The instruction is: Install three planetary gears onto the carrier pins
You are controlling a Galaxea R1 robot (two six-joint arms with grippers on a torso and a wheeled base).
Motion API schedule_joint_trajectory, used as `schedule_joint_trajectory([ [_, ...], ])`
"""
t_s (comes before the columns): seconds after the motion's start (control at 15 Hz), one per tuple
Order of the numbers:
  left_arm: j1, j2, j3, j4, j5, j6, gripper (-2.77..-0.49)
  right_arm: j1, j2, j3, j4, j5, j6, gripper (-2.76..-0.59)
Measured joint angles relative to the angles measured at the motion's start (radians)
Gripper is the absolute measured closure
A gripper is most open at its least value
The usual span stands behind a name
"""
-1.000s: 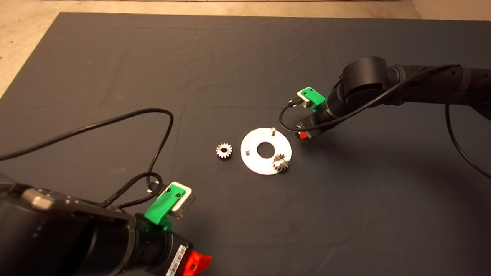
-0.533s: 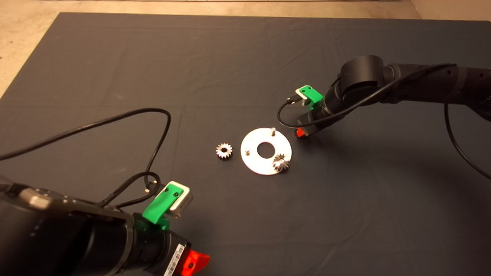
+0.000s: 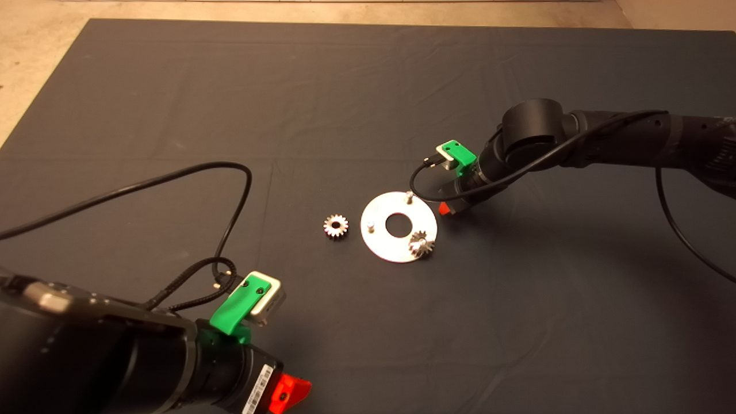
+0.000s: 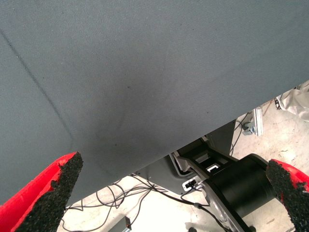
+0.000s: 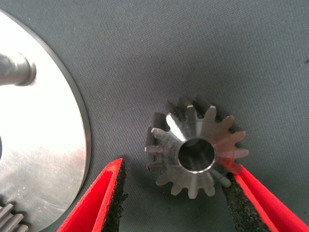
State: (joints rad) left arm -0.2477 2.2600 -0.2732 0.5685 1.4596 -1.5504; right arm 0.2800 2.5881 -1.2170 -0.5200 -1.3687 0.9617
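The right gripper (image 5: 176,193) has its fingers spread on either side of a gear (image 5: 197,152) that lies flat on the dark mat (image 3: 368,103). One pad (image 5: 239,203) touches the gear's teeth, while the other pad (image 5: 113,198) stands clear of it, so the gear is bracketed but not clamped. This gear rests just beside the rim of the round silver disc (image 5: 38,145), off its edge. In the head view, the right gripper (image 3: 444,208) sits low at the disc's (image 3: 379,244) right edge, with its arm entering from the right. The disc carries three pins: the far pin (image 3: 409,196) and the left pin (image 3: 371,226) are bare, and the near right pin holds a seated gear (image 3: 421,244). Another gear (image 3: 336,225) lies flat on the mat just beside the disc's left edge. The left gripper (image 4: 176,193) is parked at the lower left over the mat's near edge, with its fingers spread wide and nothing between them.
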Motion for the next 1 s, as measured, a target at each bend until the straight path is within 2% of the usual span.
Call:
schedule_joint_trajectory([
  [0.13, 0.0, 0.0, 0.0, 0.0, 0.0, 0.0, -2.77, 0.0, 0.0, 0.0, 0.0, 0.001, -0.004, -1.38],
  [0.27, 0.0, 0.0, 0.0, 0.0, 0.0, 0.0, -2.77, 0.0, 0.0, -0.001, 0.0, -0.001, -0.005, -1.25],
  [0.47, 0.0, 0.0, 0.0, 0.0, -0.001, 0.0, -2.77, 0.0, -0.001, -0.001, 0.0, -0.002, -0.015, -1.25],
  [0.67, 0.0, -0.007, 0.0, 0.0, -0.019, 0.0, -2.77, 0.0, -0.001, -0.002, 0.0, -0.003, -0.042, -1.25],
  [0.8, 0.0, -0.017, 0.0, 0.0, -0.026, 0.0, -2.77, 0.0, -0.001, -0.003, 0.0, -0.005, -0.049, -1.12],
  [0.93, 0.0, -0.033, 0.0, 0.0, -0.051, 0.0, -2.77, 0.0, -0.001, -0.004, 0.0, -0.004, -0.049, -1.12],
  [1.0, 0.0, -0.041, 0.0, 0.0, -0.059, 0.0, -2.77, 0.0, -0.001, -0.004, 0.0, -0.006, -0.049, -1.04],
])
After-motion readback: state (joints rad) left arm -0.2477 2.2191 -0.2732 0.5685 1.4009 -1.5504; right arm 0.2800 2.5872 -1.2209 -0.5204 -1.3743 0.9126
